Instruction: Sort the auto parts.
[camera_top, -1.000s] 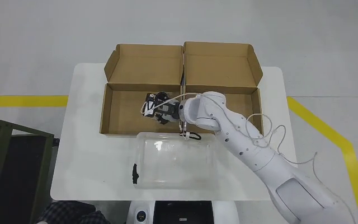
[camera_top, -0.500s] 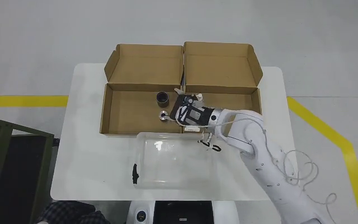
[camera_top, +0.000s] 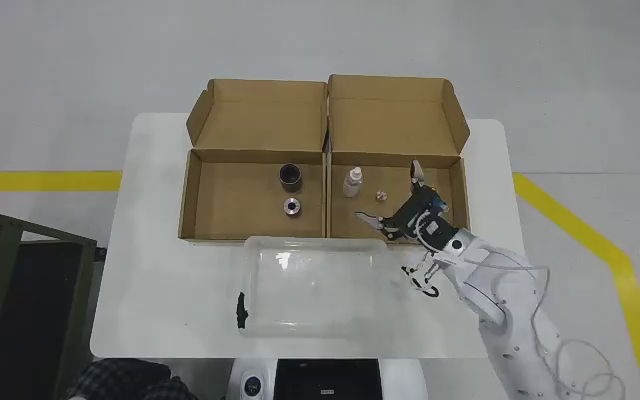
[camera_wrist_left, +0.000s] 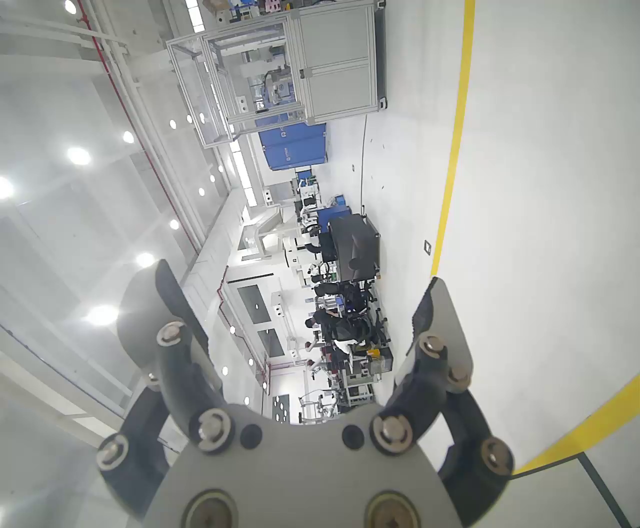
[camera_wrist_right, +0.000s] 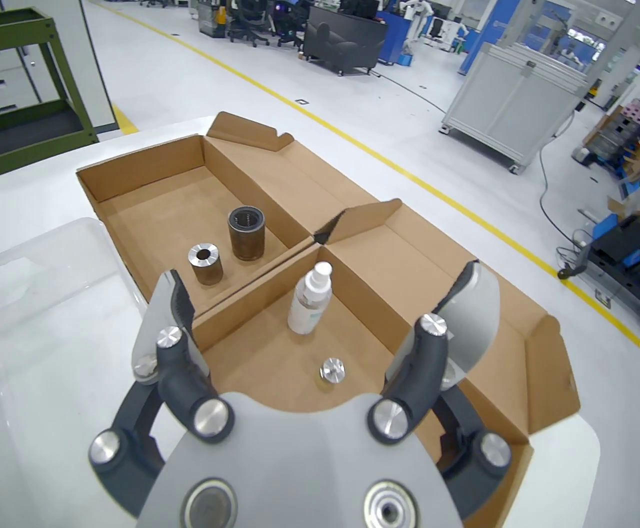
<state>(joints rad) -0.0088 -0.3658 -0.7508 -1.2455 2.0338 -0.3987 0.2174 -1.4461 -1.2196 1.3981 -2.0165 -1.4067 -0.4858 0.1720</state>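
The auto parts lie sorted into two open cardboard boxes standing side by side at the back of the white table (camera_top: 150, 250). In the left box (camera_top: 225, 200) a dark cylindrical sleeve (camera_wrist_right: 245, 232) stands upright, and a shorter steel ring (camera_wrist_right: 205, 262) with a bored centre sits just beside it, nearer the robot; the two are close but apart. In the right box (camera_top: 462, 185) a white spray bottle (camera_wrist_right: 309, 302) stands upright near the wall shared with the left box, and a small silver disc (camera_wrist_right: 333, 371) lies flat on the box floor near it.

The right gripper (camera_top: 390, 190) hangs over the right box, its fingers spread wide with nothing between them; from its wrist camera the bottle and the disc appear in the gap below. A clear plastic container (camera_top: 310, 290) sits in front of the boxes, its back edge close to their front walls. A small black piece (camera_top: 240, 308) lies at the container's left wall; whether it is inside or just outside is hard to tell.

The left gripper (camera_wrist_left: 299, 275) points away from the table toward the hall, fingers apart and holding nothing.
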